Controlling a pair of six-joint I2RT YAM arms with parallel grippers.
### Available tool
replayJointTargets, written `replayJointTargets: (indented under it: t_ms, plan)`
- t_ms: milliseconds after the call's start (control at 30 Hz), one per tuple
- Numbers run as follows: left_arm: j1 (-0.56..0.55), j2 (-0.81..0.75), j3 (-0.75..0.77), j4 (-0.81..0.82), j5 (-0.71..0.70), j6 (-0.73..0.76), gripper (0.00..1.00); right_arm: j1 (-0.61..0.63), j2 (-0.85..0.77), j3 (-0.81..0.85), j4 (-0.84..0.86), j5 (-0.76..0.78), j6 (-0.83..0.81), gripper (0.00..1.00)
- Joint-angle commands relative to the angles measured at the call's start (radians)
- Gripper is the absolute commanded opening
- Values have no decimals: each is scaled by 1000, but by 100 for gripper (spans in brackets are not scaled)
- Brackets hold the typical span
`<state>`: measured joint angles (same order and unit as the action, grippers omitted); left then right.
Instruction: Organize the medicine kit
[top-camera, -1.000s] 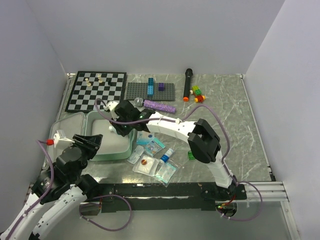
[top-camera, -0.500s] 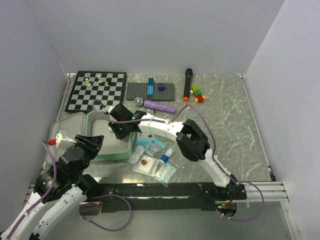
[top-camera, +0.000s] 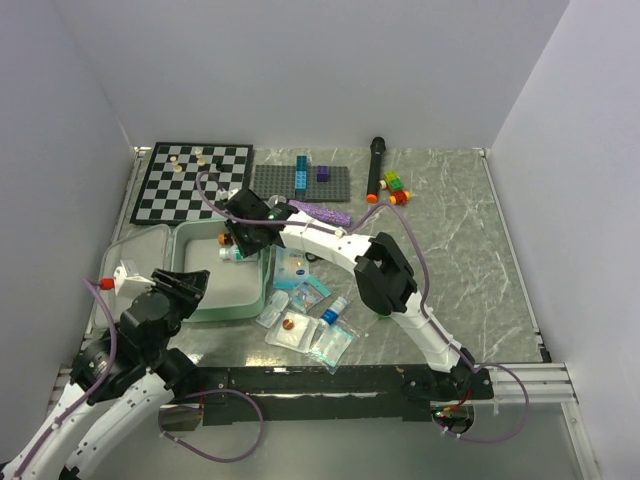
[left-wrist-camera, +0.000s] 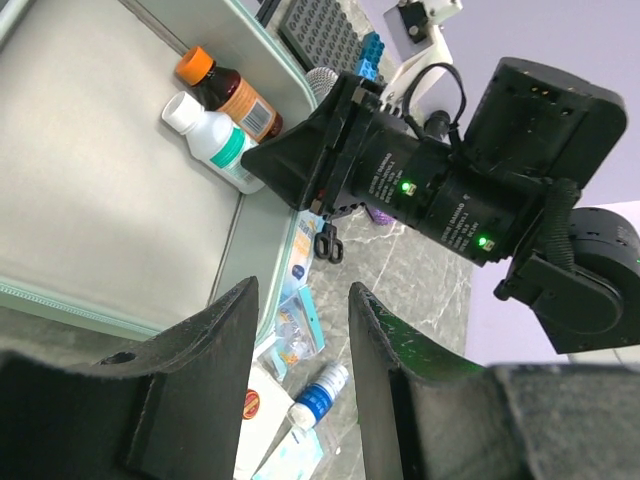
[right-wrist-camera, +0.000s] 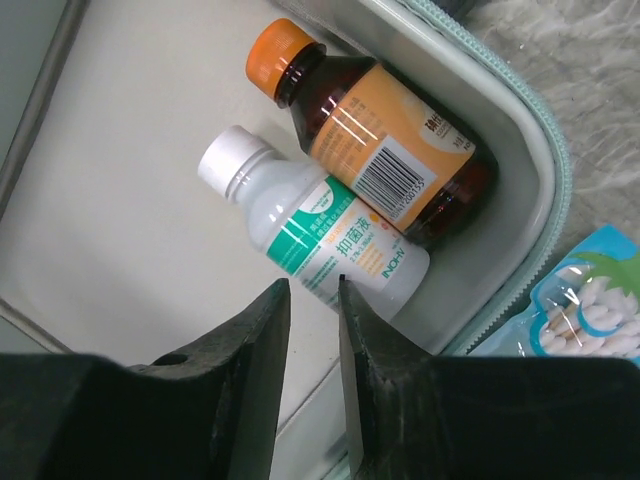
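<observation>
Marbled worktop. Right end effector, narrowly apart, empty, above white bottle at medicine kit's three o'clock wall; dipping could jostle the brown bottle. Left end effector apart, empty.

The cotton-swab packet is cut off at the right wrist view's edge; chess pieces too small to tell apart.

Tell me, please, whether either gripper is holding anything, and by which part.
Nothing is held: the left gripper and right gripper both show empty, parted jaws; the white plastic bottle lies free.
</observation>
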<state>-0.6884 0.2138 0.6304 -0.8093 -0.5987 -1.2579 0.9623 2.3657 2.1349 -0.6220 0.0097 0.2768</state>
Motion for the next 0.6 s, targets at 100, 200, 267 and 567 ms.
replayJointTargets:
  t_ms: [100,200,267,567]
  plan:
    - [3,25,-1,55,-1,21,47,-23,-188,-185,106,26,-2,48]
    - [3,39,0,71,3,28,47,-25,-307,-230,134,35,2,61]
    - [1,50,2,84,7,34,47,-28,-391,-266,136,62,5,68]
    - [0,71,-44,156,48,43,47,-39,-811,-842,123,122,97,86]
